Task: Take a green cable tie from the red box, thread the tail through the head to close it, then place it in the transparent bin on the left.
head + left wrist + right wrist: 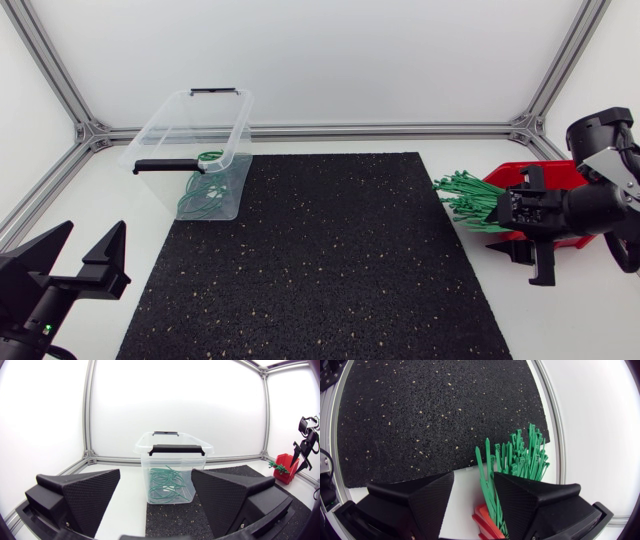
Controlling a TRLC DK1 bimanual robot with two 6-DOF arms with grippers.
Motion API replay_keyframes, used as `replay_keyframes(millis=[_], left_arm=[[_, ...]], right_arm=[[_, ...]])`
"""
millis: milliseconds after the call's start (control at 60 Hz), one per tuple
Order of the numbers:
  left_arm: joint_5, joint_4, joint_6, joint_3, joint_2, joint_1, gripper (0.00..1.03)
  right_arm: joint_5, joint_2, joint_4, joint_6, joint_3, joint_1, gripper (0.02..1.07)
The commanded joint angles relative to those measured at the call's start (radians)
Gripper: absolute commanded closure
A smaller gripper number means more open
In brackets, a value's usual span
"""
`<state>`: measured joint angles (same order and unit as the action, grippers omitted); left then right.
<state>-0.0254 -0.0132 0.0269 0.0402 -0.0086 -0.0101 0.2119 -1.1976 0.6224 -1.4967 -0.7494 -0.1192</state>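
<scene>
**Right claw** [473,482]: found released, fingers spread, positioned over the red box [548,176] at the right edge of the worktop [560,320]. In the right wrist view the green cable ties [520,455] are seen fanned in a dense bundle, with their ends overhanging the box toward the black mat [320,260]. Several pass between the spread fingers, but none is pinched from both sides. No tie has yet been taken.

**Left claw** [95,238]: released and empty, positioned at the near left corner. It faces the transparent bin [175,450], in which looped ties [165,482] are already lying.

**Hazards judged from this position:**
- Because the ties lie packed and crossing, more than one could be taken in a single closure, or neighbours could be dragged out and scattered.
- A closure made too low could catch the box wall, whereby the light box might be shifted or tipped.
- A tie pinched near its thin tail could swivel or slip, leaving head and tail poorly presented for threading.
</scene>
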Motion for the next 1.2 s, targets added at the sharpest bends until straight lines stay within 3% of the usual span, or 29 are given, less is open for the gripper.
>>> replay_keyframes(millis=[0,67,133,483,900,1133,1183], left_arm=[[-0.005,0.021,0.016,-0.039,-0.002,0.006,0.04],[-0.005,0.021,0.016,-0.039,-0.002,0.004,0.04],[-0.005,0.021,0.016,-0.039,-0.001,0.006,0.04],[-0.005,0.022,0.016,-0.039,-0.001,0.009,0.04],[-0.005,0.022,0.016,-0.039,-0.001,0.012,0.04],[-0.005,0.022,0.016,-0.039,-0.001,0.012,0.04],[-0.005,0.022,0.016,-0.039,-0.001,0.012,0.04]], right_arm=[[-0.012,-0.023,-0.018,-0.025,0.024,0.018,0.63],[-0.023,-0.026,-0.039,-0.025,0.035,0.024,0.64],[-0.032,-0.034,-0.052,-0.03,0.036,0.03,0.72],[-0.068,-0.076,-0.124,-0.03,0.045,0.046,0.74],[-0.103,-0.1,-0.119,-0.033,0.044,0.067,0.88],[-0.097,-0.096,-0.073,-0.033,0.004,0.058,0.91],[-0.086,-0.092,-0.058,-0.033,-0.007,0.056,0.98]])
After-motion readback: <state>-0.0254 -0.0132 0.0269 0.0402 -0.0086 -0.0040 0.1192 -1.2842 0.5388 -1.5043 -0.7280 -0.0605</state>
